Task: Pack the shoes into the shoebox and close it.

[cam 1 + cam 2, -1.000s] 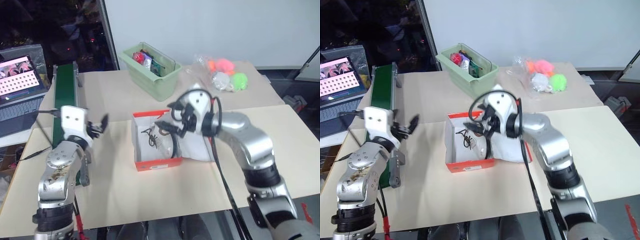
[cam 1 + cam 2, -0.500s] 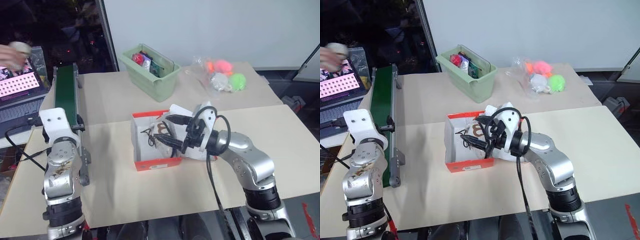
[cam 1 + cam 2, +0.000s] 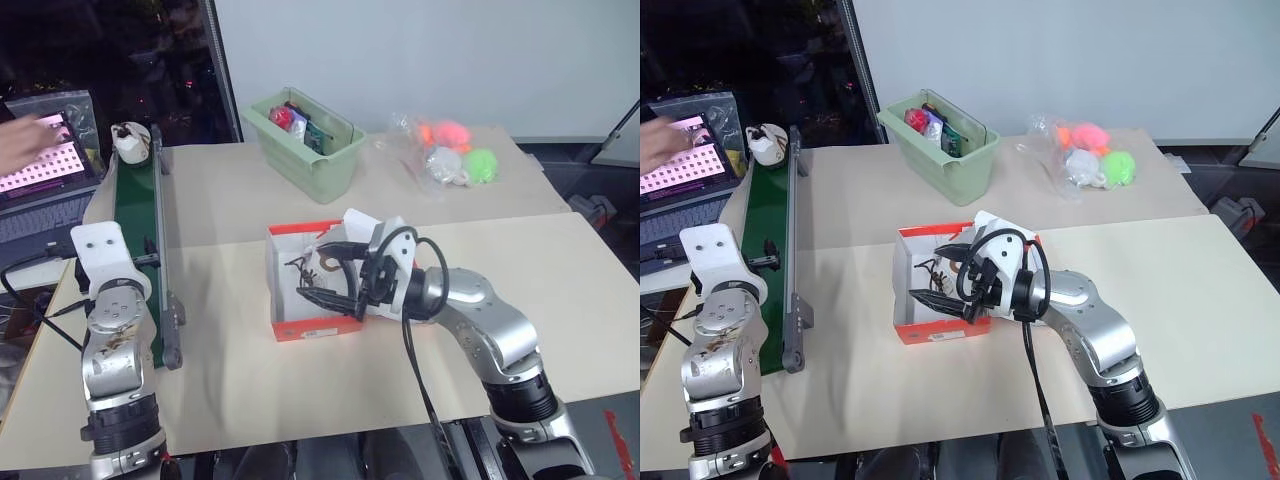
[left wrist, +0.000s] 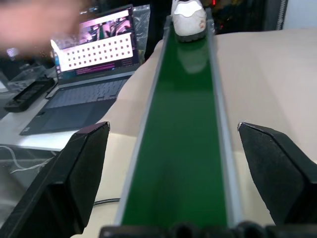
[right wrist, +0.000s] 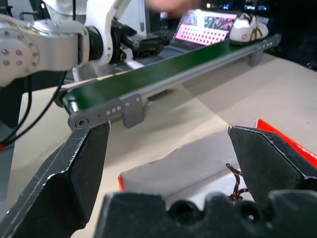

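The right gripper [image 3: 325, 283], jaws wide and empty, hangs over the shoebox [image 3: 305, 327], where one shoe [image 3: 318, 272] probably already lies. The left gripper [image 4: 181, 168] (also wide) waits at the near end of the green belt [image 4: 183, 139], so the second shoe [image 4: 188, 19] can ride toward it.

Two shoes [image 3: 131, 141] [image 3: 318, 272], one shoebox [image 3: 312, 329], one bin [image 3: 305, 142].

Beige tabletop [image 3: 250, 190], white back wall [image 3: 420, 50], dark room at left

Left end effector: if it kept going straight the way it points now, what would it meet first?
Probably the shoe at the far end of the green conveyor belt. The left end effector is open and looks straight along the belt, with bare belt between. Whether its height would clear the shoe is hard to tell.
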